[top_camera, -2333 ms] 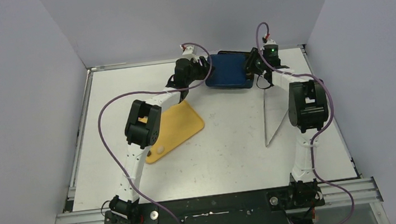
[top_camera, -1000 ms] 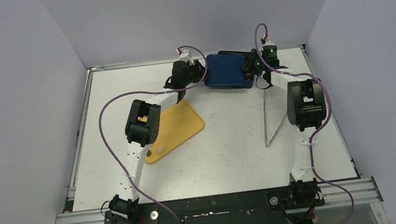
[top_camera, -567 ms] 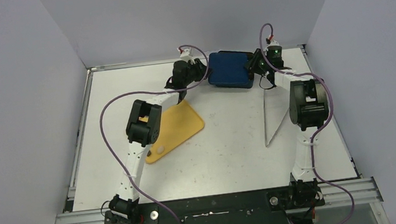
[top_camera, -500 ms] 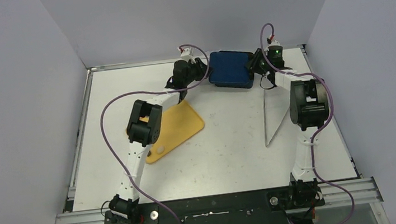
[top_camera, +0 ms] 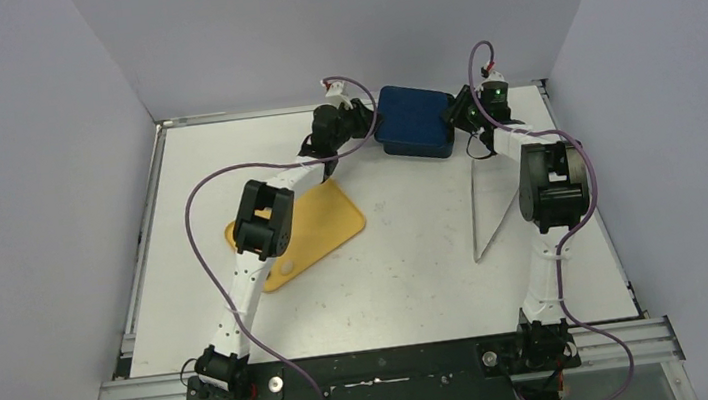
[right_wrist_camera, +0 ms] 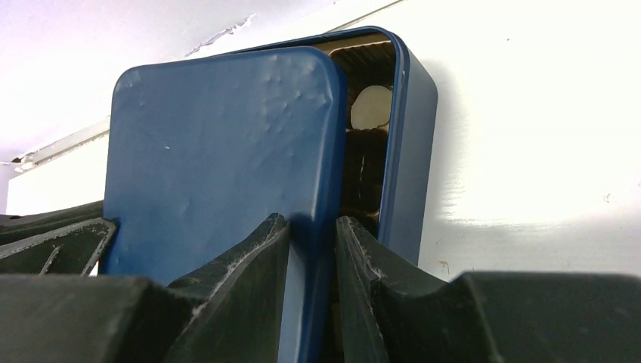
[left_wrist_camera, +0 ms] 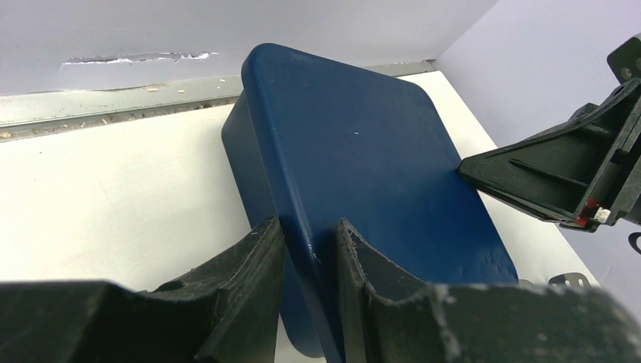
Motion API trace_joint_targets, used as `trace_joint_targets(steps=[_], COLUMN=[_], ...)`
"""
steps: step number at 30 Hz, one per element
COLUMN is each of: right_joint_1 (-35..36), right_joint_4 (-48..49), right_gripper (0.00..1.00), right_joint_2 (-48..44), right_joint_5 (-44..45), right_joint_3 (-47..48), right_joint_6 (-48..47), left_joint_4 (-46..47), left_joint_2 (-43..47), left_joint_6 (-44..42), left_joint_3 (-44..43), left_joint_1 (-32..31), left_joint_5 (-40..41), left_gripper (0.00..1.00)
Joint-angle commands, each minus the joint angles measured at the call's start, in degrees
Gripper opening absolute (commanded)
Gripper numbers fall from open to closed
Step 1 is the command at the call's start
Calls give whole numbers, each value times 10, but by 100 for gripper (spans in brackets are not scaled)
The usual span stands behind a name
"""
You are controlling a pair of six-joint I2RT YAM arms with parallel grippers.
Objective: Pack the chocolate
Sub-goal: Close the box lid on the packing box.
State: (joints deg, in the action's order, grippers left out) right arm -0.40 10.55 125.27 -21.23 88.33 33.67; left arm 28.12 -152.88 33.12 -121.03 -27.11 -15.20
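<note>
Two grippers, one item between them: dark blue lid (left_wrist_camera: 363, 144), pinched at opposite edges, left gripper (left_wrist_camera: 310, 249) clamped on one rim, right gripper (right_wrist_camera: 311, 249) on the other. Lid sits over the dark blue box (right_wrist_camera: 408, 136), offset, one strip of box uncovered. Chocolate (right_wrist_camera: 370, 107): a white piece shows in that strip's brown liner. Yellow tray (top_camera: 327, 218): nearer than the box, to its left. Metal tongs (top_camera: 482, 211): nearer than the box, to its right, on the table (top_camera: 409, 274).
</note>
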Motion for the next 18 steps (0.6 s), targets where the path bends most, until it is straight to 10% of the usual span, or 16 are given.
trace_joint_targets(steps=[1, 18], right_joint_1=[5, -16], right_joint_4=[38, 54], right_gripper=[28, 29], right_joint_2=[-39, -53], right_joint_5=[-15, -6], right_joint_3=[1, -6], right_joint_6=[3, 12], left_joint_4=[48, 62], left_joint_2=[-10, -29], left_joint_6=[-6, -12], left_joint_3=[-47, -60], left_joint_1=[-12, -19], left_joint_5=[-19, -9], left_gripper=[29, 29])
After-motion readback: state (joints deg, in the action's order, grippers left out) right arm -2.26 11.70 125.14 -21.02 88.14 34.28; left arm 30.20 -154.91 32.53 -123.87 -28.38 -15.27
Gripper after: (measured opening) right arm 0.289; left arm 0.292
